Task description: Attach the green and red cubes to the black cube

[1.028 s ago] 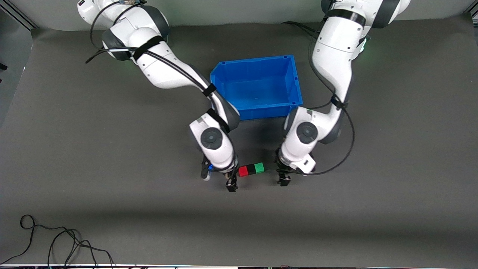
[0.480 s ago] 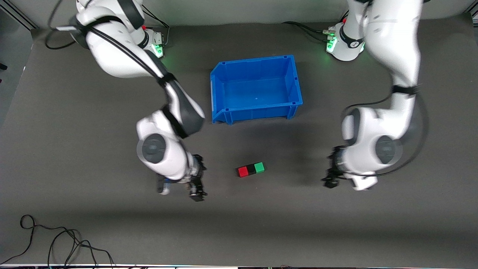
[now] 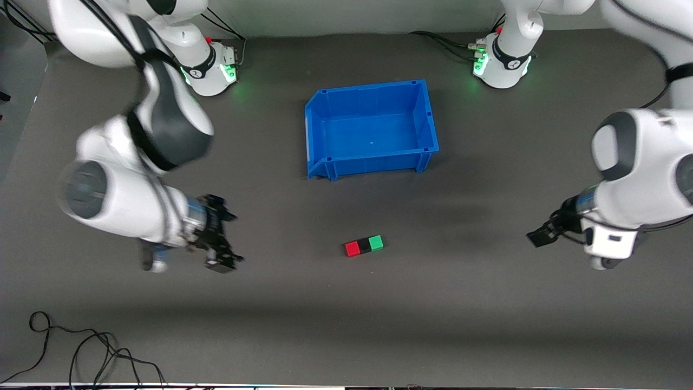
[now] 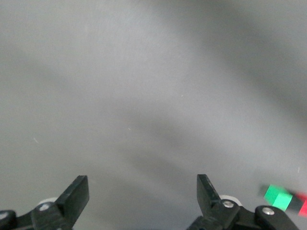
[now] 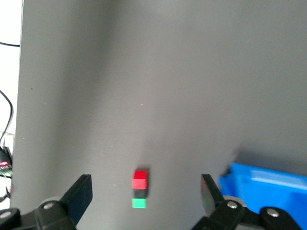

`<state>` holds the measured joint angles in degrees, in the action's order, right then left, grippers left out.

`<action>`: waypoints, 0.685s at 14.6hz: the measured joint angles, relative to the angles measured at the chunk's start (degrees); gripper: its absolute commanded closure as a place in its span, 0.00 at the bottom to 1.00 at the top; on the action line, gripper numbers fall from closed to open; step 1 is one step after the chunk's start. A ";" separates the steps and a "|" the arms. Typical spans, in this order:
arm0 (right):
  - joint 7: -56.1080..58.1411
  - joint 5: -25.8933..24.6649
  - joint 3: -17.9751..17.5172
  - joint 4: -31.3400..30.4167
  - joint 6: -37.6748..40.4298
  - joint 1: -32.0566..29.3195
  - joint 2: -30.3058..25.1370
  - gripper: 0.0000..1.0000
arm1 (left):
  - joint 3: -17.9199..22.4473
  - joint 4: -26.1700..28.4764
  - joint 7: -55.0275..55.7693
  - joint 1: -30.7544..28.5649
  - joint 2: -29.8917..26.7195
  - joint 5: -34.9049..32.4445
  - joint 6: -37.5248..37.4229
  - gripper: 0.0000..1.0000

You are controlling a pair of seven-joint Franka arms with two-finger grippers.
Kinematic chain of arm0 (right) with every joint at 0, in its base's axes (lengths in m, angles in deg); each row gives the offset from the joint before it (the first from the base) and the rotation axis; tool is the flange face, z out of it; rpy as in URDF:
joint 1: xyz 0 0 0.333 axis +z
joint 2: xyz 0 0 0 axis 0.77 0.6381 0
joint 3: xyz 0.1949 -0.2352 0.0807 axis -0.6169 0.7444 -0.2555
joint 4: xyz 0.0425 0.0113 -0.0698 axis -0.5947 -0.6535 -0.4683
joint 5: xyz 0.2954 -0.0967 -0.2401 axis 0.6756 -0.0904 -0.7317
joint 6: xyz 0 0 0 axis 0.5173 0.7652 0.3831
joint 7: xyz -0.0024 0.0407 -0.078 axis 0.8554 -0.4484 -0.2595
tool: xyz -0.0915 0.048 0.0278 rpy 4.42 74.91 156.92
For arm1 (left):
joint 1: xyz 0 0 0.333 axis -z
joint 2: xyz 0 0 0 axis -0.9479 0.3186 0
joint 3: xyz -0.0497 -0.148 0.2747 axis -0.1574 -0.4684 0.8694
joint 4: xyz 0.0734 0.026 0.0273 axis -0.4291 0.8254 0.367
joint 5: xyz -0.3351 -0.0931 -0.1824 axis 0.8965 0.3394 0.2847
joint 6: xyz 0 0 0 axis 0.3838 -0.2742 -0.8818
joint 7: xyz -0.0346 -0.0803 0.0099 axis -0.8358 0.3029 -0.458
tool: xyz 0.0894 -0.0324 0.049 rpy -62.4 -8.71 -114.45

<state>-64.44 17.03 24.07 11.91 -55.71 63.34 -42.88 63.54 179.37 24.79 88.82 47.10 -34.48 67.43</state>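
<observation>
A red cube [image 3: 352,248], the black cube [image 3: 364,246] and a green cube [image 3: 376,242] lie joined in one short row on the grey mat, black in the middle. The row lies nearer to the front camera than the blue bin. My right gripper [image 3: 233,239] hangs open and empty over the mat toward the right arm's end, well apart from the row. Its wrist view shows the red cube [image 5: 139,179], black cube [image 5: 139,192] and green cube [image 5: 139,203] far below. My left gripper [image 3: 541,233] hangs open and empty toward the left arm's end. The green cube [image 4: 278,196] shows in its wrist view.
An empty blue bin [image 3: 427,147] stands mid-table, farther from the front camera than the cube row. A loose black cable [image 3: 81,346] lies by the table's front edge at the right arm's end. Both arm bases stand along the back edge.
Both arms have swung away from the cube row, each toward its own end of the table. The three cubes have stayed in place. Both grippers stayed open.
</observation>
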 measured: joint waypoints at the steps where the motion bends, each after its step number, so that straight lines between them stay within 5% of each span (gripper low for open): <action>1: 3.94 0.38 0.01 -0.01 3.25 -1.51 -1.55 0.00 | 0.01 -0.02 -3.80 -0.59 -1.45 -0.91 -0.76 0.00; 10: 52.91 0.58 1.97 -1.99 21.46 -17.94 -13.63 0.00 | -0.53 -1.36 -20.74 -4.67 -15.18 -3.65 -10.18 0.00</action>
<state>-11.53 17.61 26.04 9.91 -34.25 45.41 -56.51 63.00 178.00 4.05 84.15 31.92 -38.13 57.25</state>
